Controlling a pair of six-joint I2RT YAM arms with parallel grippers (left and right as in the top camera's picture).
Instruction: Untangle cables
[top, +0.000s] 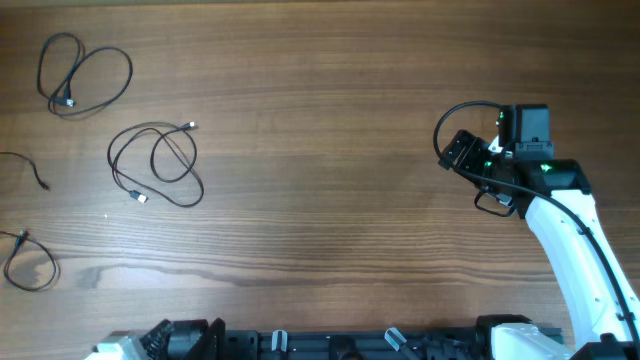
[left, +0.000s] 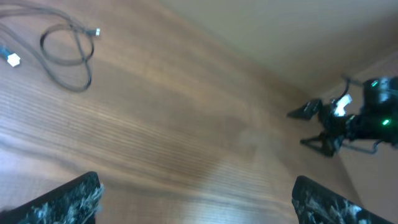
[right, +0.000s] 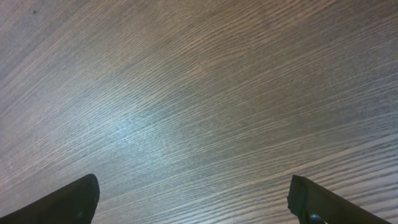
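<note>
While both pincers stand wide apart with nothing between the fingers, we enter the stock thus, every place reckoned from the right gripper (top: 475, 175). Item one, the cables (top: 150, 126): four thin black cords on the wooden table (top: 330, 80), all well apart from the right gripper, over on the left arm's half. Nearest to it lies the double coil (top: 165, 160), which crosses over itself. Further off is a second coil (top: 85, 75), and further still a short stray end (top: 38, 178) and a small loop (top: 28, 265) at the table's edge. No piece touches another. Handling, in our judgement: light, limp, apt to slide on smooth wood and to trail when lifted. Lying flat, they offer little to pinch. We would take hold just behind a plug, where the cord is stiffest, or on a bowed strand clear of any crossing. Views: overhead alone shows all four pieces. The left wrist view shows one coil with its pale plugs, the left gripper (left: 196, 183), and the right gripper across the table. The right wrist view shows only bare wood grain between its own fingertips (right: 68, 202).
</note>
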